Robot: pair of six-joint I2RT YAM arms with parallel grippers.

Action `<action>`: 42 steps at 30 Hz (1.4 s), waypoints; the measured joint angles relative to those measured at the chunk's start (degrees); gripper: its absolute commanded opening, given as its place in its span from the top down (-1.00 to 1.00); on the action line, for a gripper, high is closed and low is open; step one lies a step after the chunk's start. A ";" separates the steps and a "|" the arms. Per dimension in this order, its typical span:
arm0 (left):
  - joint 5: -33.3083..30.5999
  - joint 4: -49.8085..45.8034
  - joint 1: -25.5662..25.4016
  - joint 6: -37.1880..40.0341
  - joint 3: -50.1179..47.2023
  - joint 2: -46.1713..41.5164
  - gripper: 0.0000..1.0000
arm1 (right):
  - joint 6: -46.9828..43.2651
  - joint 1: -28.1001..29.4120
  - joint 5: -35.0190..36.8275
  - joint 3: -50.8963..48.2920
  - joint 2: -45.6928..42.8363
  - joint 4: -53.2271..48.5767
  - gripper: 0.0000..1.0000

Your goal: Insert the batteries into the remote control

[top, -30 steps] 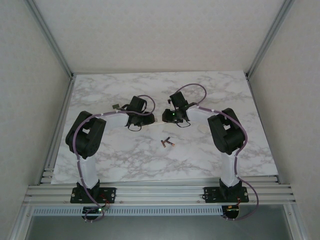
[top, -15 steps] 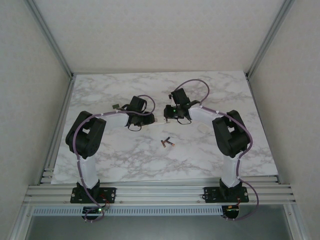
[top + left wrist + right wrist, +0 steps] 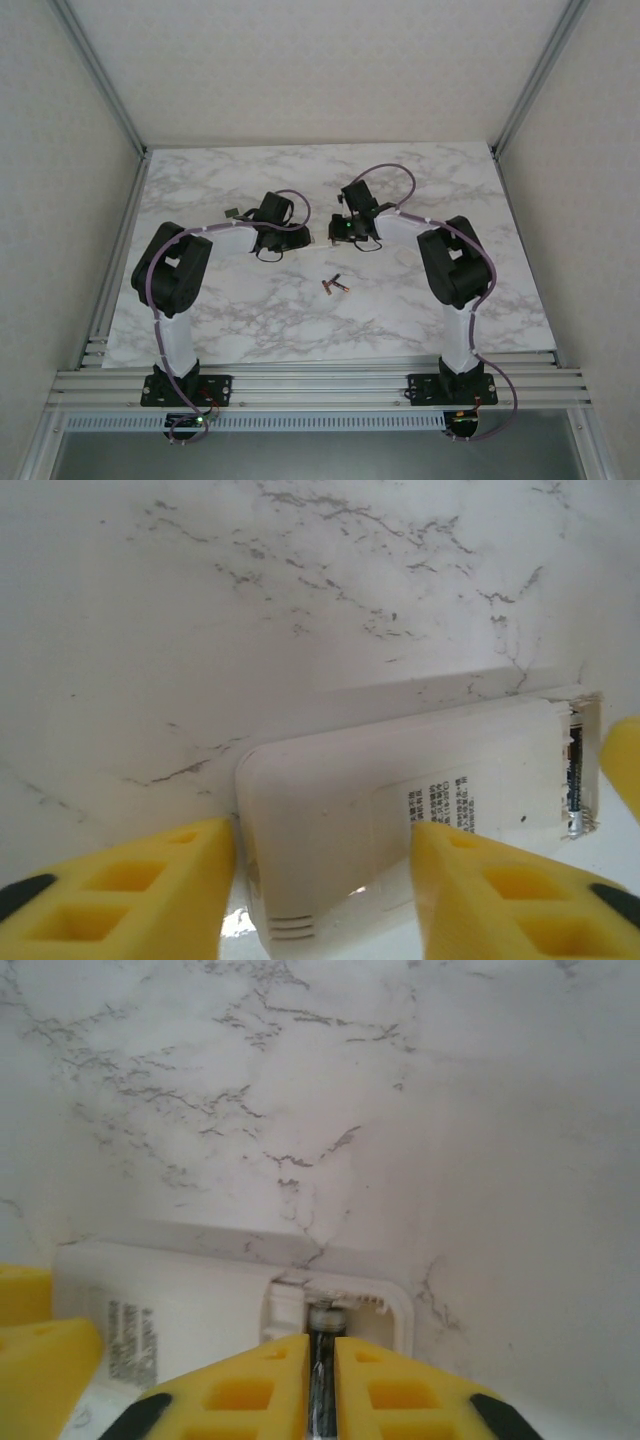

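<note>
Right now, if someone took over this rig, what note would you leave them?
Left gripper: yellow fingers straddle the white plastic remote control; gripping or slack, unclear.
Right gripper: shut on a thin dark cylindrical battery, its tip at the remote's open compartment.
Three loose batteries lie on the marble table.
Done: one cell brought to the compartment.
Left: seat it, then probably fetch the loose ones.
</note>
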 measured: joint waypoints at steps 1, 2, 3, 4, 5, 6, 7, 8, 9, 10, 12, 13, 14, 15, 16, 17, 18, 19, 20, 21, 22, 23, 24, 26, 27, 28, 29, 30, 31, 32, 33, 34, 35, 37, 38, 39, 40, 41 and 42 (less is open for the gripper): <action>0.02 -0.02 -0.04 0.22 0.17 0.00 -0.29 | 0.42 0.00 0.31 -0.79 -1.95 -0.07 0.53; -0.04 -0.13 -0.11 0.42 0.46 0.00 -0.38 | 0.72 0.00 0.96 -2.10 -4.39 -0.04 0.49; -0.24 -0.35 -0.15 0.70 0.70 -0.07 -0.45 | 1.01 0.04 1.25 -3.43 -6.91 -0.04 0.47; -0.83 -0.76 -0.09 1.29 0.85 -0.33 -0.52 | 1.68 0.07 1.68 -5.18 -10.16 -0.04 0.44; -1.42 -1.60 0.04 1.64 0.85 -0.85 -0.56 | 2.62 0.17 2.43 -7.15 -13.55 0.26 0.40; -2.01 -2.62 0.26 2.01 0.85 -1.57 -0.59 | 3.50 0.39 3.15 -9.05 -16.63 0.44 0.37; -2.56 -3.87 0.52 2.54 0.85 -2.84 -0.64 | 4.57 0.79 4.20 -11.17 -19.96 0.37 0.33; -3.30 -5.31 0.79 3.28 0.87 -4.59 -0.70 | 5.81 1.55 5.49 -13.42 -23.21 0.37 0.30; -3.76 -6.58 1.03 3.61 1.07 -6.21 -0.76 | 6.51 2.34 6.29 -15.06 -25.31 0.17 0.26; -4.37 -8.52 1.18 4.57 1.64 -8.59 -0.83 | 7.69 3.61 7.48 -17.03 -27.74 -0.37 0.23; -5.46 -11.89 1.42 6.19 3.63 -13.18 -0.92 | 9.92 6.08 9.01 -19.43 -30.40 -2.38 0.20; -6.10 -13.11 1.46 7.32 4.92 -16.02 -0.94 | 11.45 7.37 9.51 -20.24 -31.15 -3.74 0.19; -6.84 -13.86 1.46 8.90 6.19 -19.12 -0.95 | 13.66 8.74 10.12 -20.68 -31.43 -5.35 0.18; -7.43 -14.03 1.46 9.88 6.88 -21.42 -0.96 | 15.19 9.66 10.43 -20.83 -31.43 -6.36 0.17; -8.31 -13.86 1.46 11.63 7.41 -24.59 -0.97 | 17.38 10.78 10.75 -20.83 -31.23 -7.67 0.17; -9.20 -13.27 1.46 13.25 7.43 -27.47 -0.99 | 19.41 11.80 11.26 -20.81 -30.97 -8.92 0.17; -10.01 -12.72 1.46 14.40 7.15 -29.57 -0.99 | 21.20 12.61 11.67 -20.57 -30.53 -10.21 0.16; -10.91 -11.43 1.46 15.67 6.19 -32.02 -0.99 | 23.21 13.31 11.87 -19.96 -29.68 -11.76 0.17; -11.45 -10.29 1.49 16.76 4.90 -34.03 -0.99 | 24.92 13.75 12.15 -19.06 -28.50 -13.18 0.16; -11.69 -9.60 1.57 17.57 3.78 -35.23 -0.99 | 26.27 13.90 12.61 -18.23 -27.39 -14.21 0.16; -12.11 -8.63 1.64 18.71 2.03 -36.61 -0.99 | 27.56 13.92 13.40 -17.44 -26.27 -15.15 0.15; -12.59 -7.80 1.68 19.69 0.17 -37.59 -0.99 | 28.74 13.92 14.10 -16.81 -25.33 -15.93 0.15; -12.94 -7.37 1.68 20.55 -1.40 -38.21 -0.99 | 29.62 13.92 14.75 -16.31 -24.55 -16.59 0.15; -14.23 -7.30 1.73 22.27 -4.44 -39.04 -0.99 | 30.86 13.92 15.23 -14.99 -22.75 -17.94 0.18; -14.60 -7.28 1.73 22.86 -5.49 -39.21 -0.99 | 31.08 13.92 15.37 -14.36 -21.94 -18.32 0.21; -15.06 -7.32 1.73 23.47 -6.54 -39.50 -0.99 | 30.99 13.92 15.52 -13.68 -21.11 -18.47 0.24; -15.19 -7.28 1.73 24.00 -7.28 -39.87 -0.99 | 30.12 13.92 15.52 -13.09 -20.41 -18.45 0.25; -15.15 -7.13 1.73 24.28 -7.69 -40.26 -0.99 | 29.09 13.92 15.50 -12.70 -20.02 -18.38 0.25; -15.02 -6.86 1.73 24.50 -8.11 -40.94 -0.99 | 27.12 13.92 15.58 -12.35 -19.76 -18.38 0.25; -14.75 -6.58 1.73 24.70 -8.31 -41.51 -0.99 | 25.16 13.92 16.02 -12.15 -19.76 -18.40 0.25; -14.23 -6.12 1.73 24.90 -8.44 -42.23 -0.99 | 22.10 13.92 16.72 -11.91 -19.82 -18.53 0.24; -13.92 -5.55 1.73 25.07 -8.46 -42.86 -0.99 | 18.49 13.94 17.68 -11.69 -20.00 -18.67 0.22; -13.62 -4.98 1.73 25.14 -8.46 -43.30 -0.99 | 15.08 13.94 18.34 -11.58 -20.24 -18.93 0.20; -13.29 -3.96 1.73 25.33 -8.46 -43.95 -0.99 | 7.50 13.92 19.06 -11.19 -21.14 -20.48 0.18; -13.05 -3.65 1.73 25.33 -8.46 -44.13 -0.99 | 4.61 13.92 18.91 -10.71 -21.40 -21.57 0.18; -12.83 -3.37 1.73 25.35 -8.46 -44.19 -0.99 | 1.29 13.92 18.25 -9.84 -21.55 -22.99 0.19; -12.66 -3.15 1.73 25.35 -8.46 -44.22 -0.99 | -1.75 13.92 17.38 -8.76 -21.55 -24.28 0.21; -12.63 -3.06 1.73 25.35 -8.48 -44.22 -0.99 | -3.89 13.94 16.55 -7.98 -21.51 -25.16 0.23; -12.61 -3.02 1.73 25.35 -8.50 -44.19 -0.99 | -6.01 13.94 15.80 -7.04 -21.35 -26.25 0.24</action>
